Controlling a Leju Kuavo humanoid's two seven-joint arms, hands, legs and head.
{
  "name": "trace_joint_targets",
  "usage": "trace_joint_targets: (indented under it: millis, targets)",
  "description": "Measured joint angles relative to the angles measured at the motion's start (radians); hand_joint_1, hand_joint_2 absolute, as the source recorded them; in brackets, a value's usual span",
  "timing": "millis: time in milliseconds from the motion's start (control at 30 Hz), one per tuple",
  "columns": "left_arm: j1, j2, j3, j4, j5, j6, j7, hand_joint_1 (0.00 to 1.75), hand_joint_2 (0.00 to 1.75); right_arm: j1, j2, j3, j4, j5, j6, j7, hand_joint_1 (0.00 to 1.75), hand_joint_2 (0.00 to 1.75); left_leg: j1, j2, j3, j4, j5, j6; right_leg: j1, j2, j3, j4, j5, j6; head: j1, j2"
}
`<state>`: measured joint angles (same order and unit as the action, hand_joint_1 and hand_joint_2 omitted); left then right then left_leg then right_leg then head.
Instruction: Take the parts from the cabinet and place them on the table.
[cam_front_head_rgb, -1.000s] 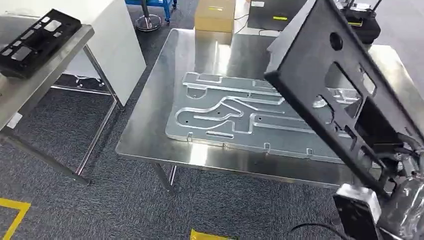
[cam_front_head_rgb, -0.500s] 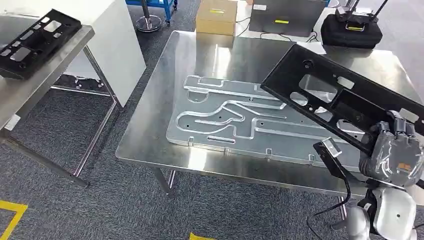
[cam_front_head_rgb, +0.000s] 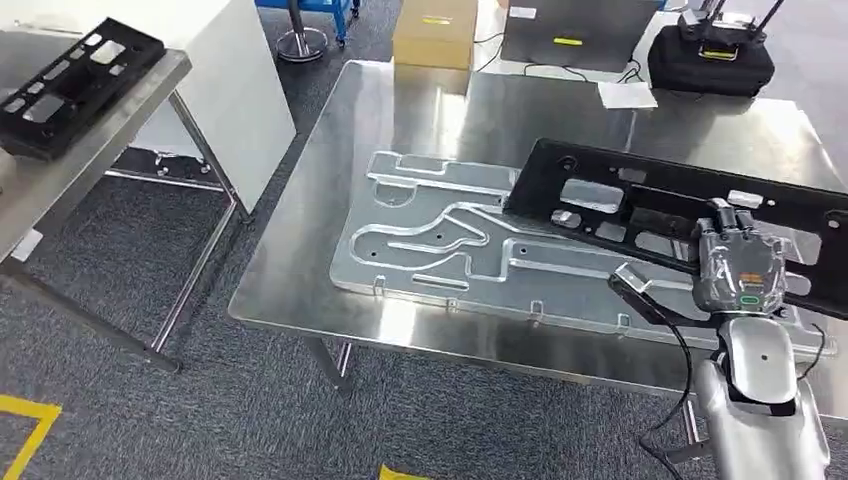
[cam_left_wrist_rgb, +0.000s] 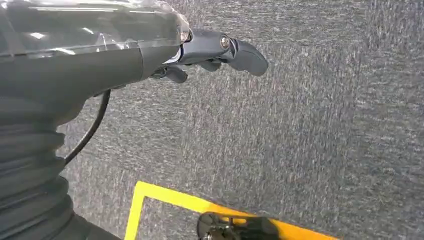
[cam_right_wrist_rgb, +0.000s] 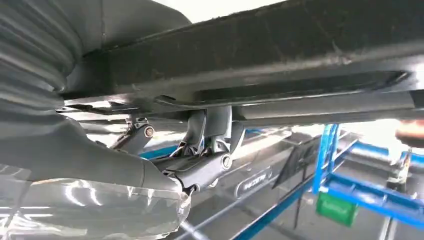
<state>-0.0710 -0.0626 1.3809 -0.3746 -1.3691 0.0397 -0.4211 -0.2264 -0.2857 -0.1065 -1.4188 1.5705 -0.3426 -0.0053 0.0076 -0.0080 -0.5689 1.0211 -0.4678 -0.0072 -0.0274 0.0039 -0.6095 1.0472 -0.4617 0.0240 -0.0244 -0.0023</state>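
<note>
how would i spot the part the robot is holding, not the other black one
Find the big steel table carrying a silvery grooved plate. Over that plate's right end, the right hand holds the long black panel, full of cutouts; its twin lies on the left side table.

Our right arm (cam_front_head_rgb: 762, 400) is glossy silver with rounded segments and a small dark screw dot, and a thin black cable (cam_front_head_rgb: 684, 372) loops along it to a black camera block at the wrist. Our right hand (cam_front_head_rgb: 738, 266) is grey under clear shiny plastic wrap, marked with a small green and orange label. Our left hand (cam_left_wrist_rgb: 220, 52) has dark grey fingers with silver screws, a grey ribbed cover and a black cable.
</note>
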Motion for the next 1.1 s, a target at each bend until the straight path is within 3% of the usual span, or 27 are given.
trace_joint_targets:
  millis: [67, 100, 167, 200, 233, 267, 367, 400, 467, 500, 533, 567, 600, 700, 733, 767, 800, 867, 900, 933, 1033, 1100]
  targets:
    - [-0.001, 0.001, -0.002, 0.002, -0.001, 0.0, -0.002, 0.0, 1.75, -0.025, -0.014, 0.03, 0.038, 0.0, -0.002, -0.01, 1.75, 1.75, 0.004, 0.002, -0.006, 0.022, -0.021, -0.012, -0.004, -0.001, 0.004, -0.006, 0.002, -0.018, 0.0, 0.0]
    - [-0.003, 0.001, -0.003, 0.003, -0.001, 0.0, -0.003, 0.0, 1.75, -0.039, -0.015, 0.036, 0.055, 0.0, -0.007, -0.016, 1.75, 1.75, 0.004, 0.002, -0.029, 0.072, -0.051, -0.014, -0.003, -0.002, 0.004, -0.006, 0.0, -0.025, -0.002, 0.0]
    - [-0.003, 0.003, -0.005, 0.004, -0.001, 0.0, -0.003, 0.0, 1.75, -0.056, -0.015, 0.049, 0.088, 0.0, -0.016, -0.019, 1.75, 1.75, 0.004, 0.002, -0.107, 0.229, -0.12, -0.016, 0.002, -0.004, 0.005, -0.006, -0.001, -0.03, -0.001, 0.0]
    - [-0.001, 0.004, -0.005, 0.005, -0.001, 0.0, -0.002, 0.0, 1.75, -0.059, -0.016, 0.055, 0.104, 0.0, -0.019, -0.019, 1.75, 1.75, 0.004, 0.002, -0.145, 0.3, -0.14, -0.015, 0.006, -0.004, 0.005, -0.005, -0.002, -0.032, -0.001, 0.0]
    - [0.001, 0.004, -0.005, 0.005, -0.001, 0.0, -0.002, 0.0, 1.75, -0.059, -0.016, 0.062, 0.119, 0.0, -0.021, -0.02, 1.75, 1.75, 0.004, 0.002, -0.163, 0.326, -0.135, -0.013, 0.009, -0.005, 0.008, -0.005, -0.004, -0.034, -0.001, 0.0]
    - [0.003, 0.004, -0.005, 0.005, -0.002, 0.0, 0.0, 0.0, 1.75, -0.059, -0.015, 0.068, 0.134, 0.0, -0.021, -0.023, 0.0, 1.75, 0.002, 0.002, -0.156, 0.299, -0.105, -0.008, 0.013, -0.004, 0.011, -0.005, -0.006, -0.037, -0.001, 0.0]
    - [0.004, 0.007, -0.007, 0.005, -0.009, 0.001, 0.006, 0.0, 1.75, -0.059, -0.014, 0.074, 0.165, 0.0, -0.037, -0.037, 0.0, 1.75, -0.009, 0.002, -0.047, 0.046, 0.031, 0.021, 0.019, -0.004, 0.026, -0.006, -0.014, -0.036, -0.001, 0.0]
    - [0.004, 0.011, -0.007, 0.005, -0.015, 0.002, 0.01, 0.0, 1.75, -0.061, -0.011, 0.074, 0.175, 0.0, -0.041, -0.041, 0.0, 1.75, -0.011, 0.002, -0.034, 0.032, 0.015, 0.026, 0.025, -0.004, 0.025, -0.005, -0.016, -0.033, 0.002, 0.0]
    - [0.005, 0.011, -0.01, 0.005, -0.019, 0.005, 0.015, 0.0, 1.75, -0.061, -0.008, 0.074, 0.197, 0.0, -0.045, -0.05, 0.0, 1.75, -0.015, 0.001, -0.031, 0.015, 0.016, 0.024, 0.018, -0.002, 0.02, -0.007, -0.013, -0.022, 0.002, 0.0]
    - [0.006, 0.013, -0.013, 0.005, -0.019, 0.005, 0.015, 0.0, 0.0, -0.06, -0.004, 0.074, 0.203, 0.0, -0.048, -0.054, 0.0, 1.75, -0.016, 0.002, -0.03, 0.014, 0.017, 0.026, 0.015, -0.003, 0.022, -0.011, -0.011, -0.016, 0.001, 0.0]
    - [0.007, 0.015, -0.016, 0.005, -0.016, 0.005, 0.013, 0.0, 0.0, -0.06, -0.002, 0.074, 0.209, 0.0, -0.049, -0.059, 0.0, 1.75, -0.013, 0.002, -0.026, 0.001, 0.022, 0.033, 0.019, -0.002, 0.025, -0.014, -0.011, -0.009, 0.001, 0.0]
    - [0.007, 0.015, -0.017, 0.005, -0.015, 0.005, 0.012, 0.0, 0.0, -0.058, 0.0, 0.074, 0.215, 0.0, -0.051, -0.06, 0.0, 1.75, -0.006, 0.005, -0.015, -0.017, 0.032, 0.035, 0.013, -0.002, 0.025, -0.006, -0.021, -0.004, 0.002, 0.0]
    - [0.006, 0.015, -0.018, 0.005, -0.015, 0.005, 0.01, 0.0, 0.0, -0.059, 0.001, 0.074, 0.221, 0.0, -0.051, -0.061, 0.0, 1.75, -0.005, 0.004, -0.01, -0.026, 0.035, 0.041, 0.014, -0.003, 0.013, 0.023, -0.042, 0.001, 0.003, 0.0]
    - [0.006, 0.016, -0.018, 0.007, -0.015, 0.006, 0.01, 0.0, 0.0, -0.049, 0.006, 0.074, 0.239, 0.0, -0.052, -0.065, 0.0, 1.75, -0.005, 0.005, -0.009, -0.026, 0.034, 0.043, 0.008, -0.003, -0.1, 0.243, -0.14, 0.015, 0.005, 0.0]
    - [0.007, 0.016, -0.018, 0.009, -0.014, 0.006, 0.01, 0.0, 0.0, -0.042, 0.009, 0.074, 0.242, 0.0, -0.052, -0.067, 0.0, 1.75, -0.005, 0.004, -0.009, -0.026, 0.033, 0.042, 0.005, -0.003, -0.124, 0.281, -0.143, 0.019, 0.005, 0.0]
    - [0.007, 0.017, -0.018, 0.01, -0.014, 0.006, 0.01, 0.0, 0.0, -0.036, 0.011, 0.074, 0.245, -0.001, -0.051, -0.068, 0.0, 1.75, -0.004, 0.004, -0.008, -0.025, 0.032, 0.041, 0.002, -0.003, -0.123, 0.271, -0.122, 0.022, 0.005, 0.0]
    - [0.008, 0.017, -0.018, 0.013, -0.013, 0.006, 0.01, 0.0, 0.0, -0.032, 0.015, 0.073, 0.246, -0.003, -0.051, -0.07, 0.0, 1.75, -0.002, 0.004, -0.006, -0.023, 0.03, 0.037, -0.002, -0.004, -0.097, 0.212, -0.077, 0.025, 0.005, 0.0]
    - [0.007, 0.017, -0.018, 0.016, -0.012, 0.006, 0.011, 0.0, 0.0, -0.031, 0.021, 0.068, 0.246, -0.006, -0.051, -0.07, 0.0, 1.75, 0.002, 0.003, -0.002, -0.013, 0.021, 0.025, -0.009, -0.006, -0.007, 0.03, 0.013, 0.031, 0.005, 0.0]
    - [0.007, 0.023, -0.018, 0.016, -0.011, 0.006, 0.013, 0.0, 0.0, -0.03, 0.024, 0.065, 0.246, -0.009, -0.05, -0.07, 0.0, 1.75, -0.002, 0.002, -0.006, -0.007, 0.016, 0.018, -0.005, -0.004, 0.011, -0.007, -0.003, 0.028, 0.006, 0.0]
    - [0.006, 0.024, -0.018, 0.017, -0.011, 0.006, 0.014, 0.0, 0.0, -0.025, 0.026, 0.061, 0.245, -0.011, -0.05, -0.071, 0.0, 1.75, -0.005, 0.001, -0.008, -0.001, 0.012, 0.012, -0.001, 0.003, 0.008, -0.011, 0.005, 0.012, 0.003, 0.0]
    - [0.008, 0.025, -0.018, 0.019, -0.01, 0.005, 0.016, 0.0, 0.0, -0.009, 0.042, 0.043, 0.234, -0.032, -0.05, -0.081, 0.0, 1.75, -0.003, 0.001, -0.004, -0.007, 0.013, -0.003, 0.003, 0.002, 0.007, -0.009, 0.004, -0.011, 0.005, 0.0]
    - [0.008, 0.025, -0.018, 0.019, -0.006, 0.003, 0.017, 0.0, 0.0, -0.003, 0.06, 0.027, 0.208, -0.068, -0.043, -0.097, 0.0, 1.75, 0.002, 0.003, -0.017, 0.031, -0.02, -0.014, -0.001, 0.001, 0.011, -0.014, 0.006, -0.027, 0.003, 0.0]
